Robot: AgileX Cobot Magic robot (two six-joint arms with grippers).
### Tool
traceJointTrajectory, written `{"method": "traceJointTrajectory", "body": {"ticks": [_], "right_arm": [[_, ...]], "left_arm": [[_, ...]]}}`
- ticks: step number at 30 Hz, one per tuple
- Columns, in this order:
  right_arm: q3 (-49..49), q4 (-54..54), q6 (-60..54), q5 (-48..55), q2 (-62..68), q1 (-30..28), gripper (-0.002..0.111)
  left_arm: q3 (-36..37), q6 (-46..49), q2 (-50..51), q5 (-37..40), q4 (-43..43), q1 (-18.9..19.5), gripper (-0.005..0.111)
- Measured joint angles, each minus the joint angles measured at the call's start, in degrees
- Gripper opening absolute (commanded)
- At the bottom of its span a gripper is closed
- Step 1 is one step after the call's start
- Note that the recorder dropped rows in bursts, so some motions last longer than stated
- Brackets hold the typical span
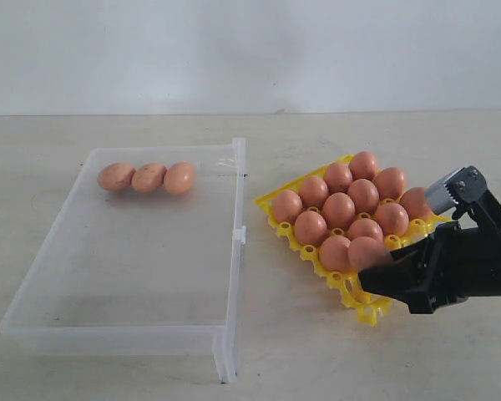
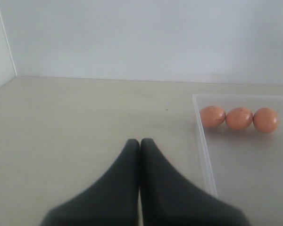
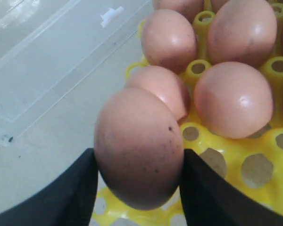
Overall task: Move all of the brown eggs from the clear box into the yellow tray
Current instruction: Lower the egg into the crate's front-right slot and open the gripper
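Along the far wall of the clear box (image 1: 240, 209), three brown eggs (image 1: 149, 177) lie in a touching row. The yellow tray (image 1: 366, 314) beside it seats what looks like a dozen more, though the arm hides part of it. Over the tray's near corner the right gripper (image 3: 137, 162) pinches one brown egg (image 1: 369, 252). The left gripper (image 2: 140, 143), pressed together, hangs above the table (image 2: 85, 117) just outside the box.

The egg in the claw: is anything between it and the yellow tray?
Nothing visible. The right claw holds the egg above empty cups at the yellow tray's corner; seated eggs sit close beside.
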Motion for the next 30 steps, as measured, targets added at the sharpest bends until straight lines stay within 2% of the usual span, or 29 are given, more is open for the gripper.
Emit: {"method": "traceJointTrajectory", "body": {"ticks": [12,15,22,25,30], "right_arm": [[0.0,1.2,-4.3,0.0,0.0,0.0,0.0],[0.0,2.3,-4.8,0.0,0.0,0.0,0.008],[0.0,3.0,-5.3,0.0,0.0,0.0,0.042],[0.0,3.0,-5.4,0.0,0.0,0.0,0.047],[0.0,3.0,-5.4,-0.8,0.0,0.0,0.048]], "left_arm": [[0.0,0.0,0.0,0.0,0.0,0.0,-0.004],[0.0,0.0,0.0,0.0,0.0,0.0,-0.004],[0.0,0.0,0.0,0.0,0.0,0.0,-0.004],[0.0,0.0,0.0,0.0,0.0,0.0,-0.004],[0.0,0.0,0.0,0.0,0.0,0.0,-0.004]]}}
